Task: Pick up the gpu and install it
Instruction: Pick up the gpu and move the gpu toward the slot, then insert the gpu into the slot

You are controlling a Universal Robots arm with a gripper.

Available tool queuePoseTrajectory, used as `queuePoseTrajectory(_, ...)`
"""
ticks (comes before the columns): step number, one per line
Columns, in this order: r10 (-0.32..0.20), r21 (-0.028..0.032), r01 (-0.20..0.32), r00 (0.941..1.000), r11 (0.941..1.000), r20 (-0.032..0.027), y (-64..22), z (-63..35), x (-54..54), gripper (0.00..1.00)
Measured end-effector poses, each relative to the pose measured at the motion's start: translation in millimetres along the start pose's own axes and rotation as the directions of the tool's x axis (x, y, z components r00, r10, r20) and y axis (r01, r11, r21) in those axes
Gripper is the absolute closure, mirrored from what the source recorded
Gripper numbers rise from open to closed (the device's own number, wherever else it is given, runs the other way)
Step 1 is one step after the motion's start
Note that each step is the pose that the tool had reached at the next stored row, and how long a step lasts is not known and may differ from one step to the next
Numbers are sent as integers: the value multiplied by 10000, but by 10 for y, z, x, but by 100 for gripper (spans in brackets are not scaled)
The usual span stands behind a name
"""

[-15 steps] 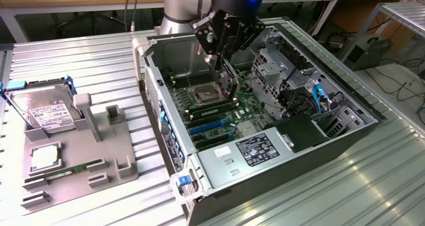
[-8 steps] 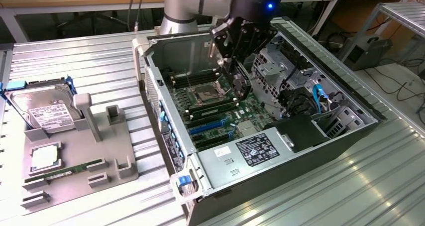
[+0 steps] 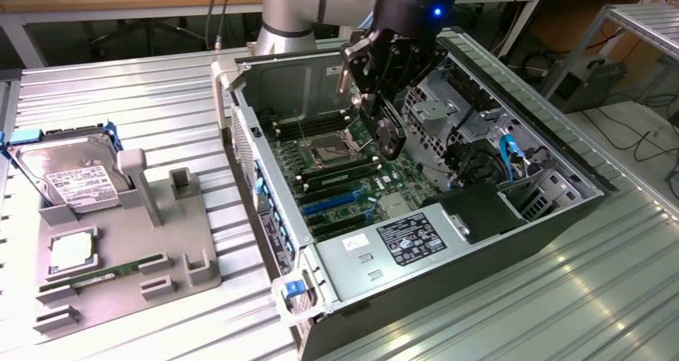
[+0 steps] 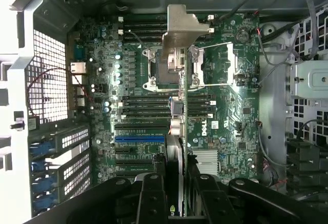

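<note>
Gripper has its jaws clamped snug on the gpu. The card sits edge-on between them, hanging just above the motherboard.

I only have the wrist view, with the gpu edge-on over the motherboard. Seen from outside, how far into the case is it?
Observer: In the exterior view the gripper holds the gpu hanging down inside the open case, below its rim.
Operator: Is it touching the board?
Observer: Its lower end is by the CPU socket; whether it touches the motherboard I cannot tell.
Operator: Anything outside the case?
Observer: On the exterior view's left, a grey tray holds a hard drive and a RAM stick.
</note>
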State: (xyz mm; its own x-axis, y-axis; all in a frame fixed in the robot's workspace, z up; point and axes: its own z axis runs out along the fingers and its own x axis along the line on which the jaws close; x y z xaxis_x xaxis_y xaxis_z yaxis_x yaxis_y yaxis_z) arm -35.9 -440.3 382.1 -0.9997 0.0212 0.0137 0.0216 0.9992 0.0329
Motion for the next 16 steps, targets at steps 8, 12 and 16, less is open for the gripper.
queuePoseTrajectory(8,0,1,0,10000,10000,0,0,0,0,73)
queuePoseTrajectory(12,-386,20,386,9993,9993,-13,0,12,-6,73)
queuePoseTrajectory(16,-1584,31,1584,9874,9874,-54,-1,46,-7,73)
